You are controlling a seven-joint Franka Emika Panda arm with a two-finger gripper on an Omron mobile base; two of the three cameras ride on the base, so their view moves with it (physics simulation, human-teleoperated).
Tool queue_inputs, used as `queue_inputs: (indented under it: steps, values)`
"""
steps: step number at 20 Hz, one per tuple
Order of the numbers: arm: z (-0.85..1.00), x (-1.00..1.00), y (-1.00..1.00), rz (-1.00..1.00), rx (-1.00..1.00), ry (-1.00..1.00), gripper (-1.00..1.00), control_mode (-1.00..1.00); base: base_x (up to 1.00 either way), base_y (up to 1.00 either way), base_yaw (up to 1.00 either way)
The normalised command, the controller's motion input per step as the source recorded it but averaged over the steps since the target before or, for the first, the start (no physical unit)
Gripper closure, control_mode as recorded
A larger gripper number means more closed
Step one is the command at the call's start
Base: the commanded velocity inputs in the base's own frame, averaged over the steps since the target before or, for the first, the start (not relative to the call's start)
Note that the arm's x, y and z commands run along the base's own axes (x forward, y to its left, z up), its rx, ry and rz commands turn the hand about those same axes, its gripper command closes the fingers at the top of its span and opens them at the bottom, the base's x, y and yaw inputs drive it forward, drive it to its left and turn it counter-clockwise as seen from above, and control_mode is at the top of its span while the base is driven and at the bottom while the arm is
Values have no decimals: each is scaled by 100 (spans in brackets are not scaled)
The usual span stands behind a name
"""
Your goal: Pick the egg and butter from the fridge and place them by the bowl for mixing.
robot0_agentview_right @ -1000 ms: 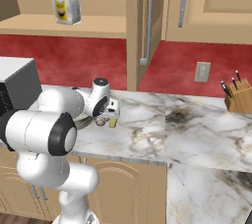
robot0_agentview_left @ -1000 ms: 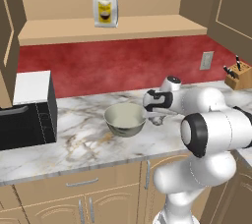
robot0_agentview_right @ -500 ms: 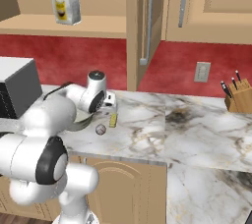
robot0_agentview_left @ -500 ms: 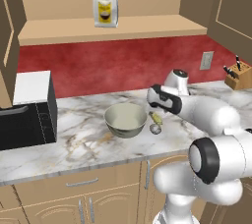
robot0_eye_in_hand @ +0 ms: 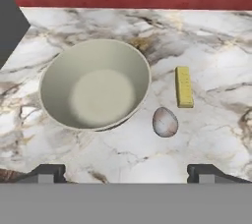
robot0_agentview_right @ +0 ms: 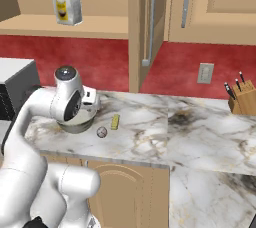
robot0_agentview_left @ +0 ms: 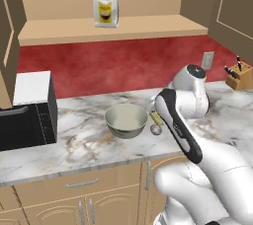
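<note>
On the marble counter: layout from left to right, as the left base view gives it.

Microwave [robot0_agentview_left: 24, 115]: black front with a white top, at the far left of the counter [robot0_agentview_left: 74, 145]; no writing on it can be read.

Bag on shelf: a white pouch [robot0_agentview_left: 105, 3] with a yellow and dark label stands upright on the wooden shelf above the red backsplash; the print is too small to read. It also shows in the right base view [robot0_agentview_right: 66, 1].

Bowl: the bowl [robot0_agentview_left: 126, 119] is wide, round and pale cream-grey, sitting upright near the middle of the counter. The hand view looks down into it [robot0_eye_in_hand: 93, 84] and its inside holds nothing.

Egg: the egg [robot0_agentview_left: 155, 130] is a small greyish-tan oval lying on the marble just right of the bowl, close to its rim but apart from it [robot0_eye_in_hand: 165, 122]. In the right base view it lies nearer the counter's front edge than the butter [robot0_agentview_right: 101, 132].

Butter: the butter [robot0_agentview_left: 156, 118] is a thin pale-yellow stick lying flat, just beyond the egg and right of the bowl [robot0_eye_in_hand: 184, 86]; a narrow strip of marble separates it from the egg [robot0_agentview_right: 115, 121].

Gripper: the gripper [robot0_eye_in_hand: 126, 175] hangs above the counter over the bowl and egg, its two dark fingertips [robot0_eye_in_hand: 47, 174] wide apart at the bottom corners of the hand view, with nothing between them.

Outlet: a grey wall plate [robot0_agentview_left: 208, 60] on the red backsplash, right of the arm.

Knife block: a tan block [robot0_agentview_left: 239, 76] with dark handles at the far right of the counter [robot0_agentview_right: 241, 99].
</note>
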Motion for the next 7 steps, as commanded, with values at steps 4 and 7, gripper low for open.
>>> queue_inputs:
  steps: [4, 7]
  values:
    - [59, -100, 37, -1, 0, -21, -100, -100, 0, 0, 0]
    - [46, -100, 28, -2, -3, -51, -100, -100, 0, 0, 0]
